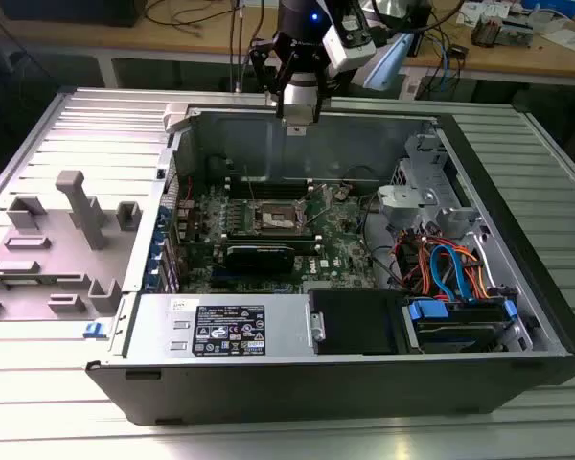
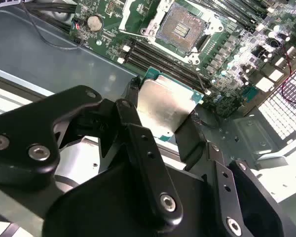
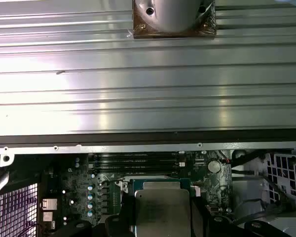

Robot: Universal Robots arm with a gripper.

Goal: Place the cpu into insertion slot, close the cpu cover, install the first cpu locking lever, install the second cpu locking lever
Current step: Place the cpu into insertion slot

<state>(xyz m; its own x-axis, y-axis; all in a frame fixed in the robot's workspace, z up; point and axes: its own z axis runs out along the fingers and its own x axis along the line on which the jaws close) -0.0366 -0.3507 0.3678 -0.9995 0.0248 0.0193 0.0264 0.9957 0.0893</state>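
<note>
My gripper [image 2: 160, 111] is shut on the cpu [image 2: 163, 106], a small square chip with a dull silver top on a green edge. Black fingers [image 2: 130, 116] press on two opposite sides of it. In the exterior view the gripper [image 1: 295, 126] hangs above the back wall of the open computer case, well above the motherboard. The insertion slot [image 2: 180, 29] lies uncovered below and ahead, its brownish contact field bare; it is also seen as the insertion slot [image 1: 280, 220] mid-board. The cpu cover [image 2: 138, 19] is swung back off one edge of the slot.
Long black memory slots [image 2: 158, 64] run between the held chip and the socket. A black graphics card [image 1: 259, 254], a drive cage [image 1: 412, 201] and coloured cables [image 1: 450, 268] fill the case. A grey fixture [image 1: 72, 211] stands on the ribbed table at the exterior view's left.
</note>
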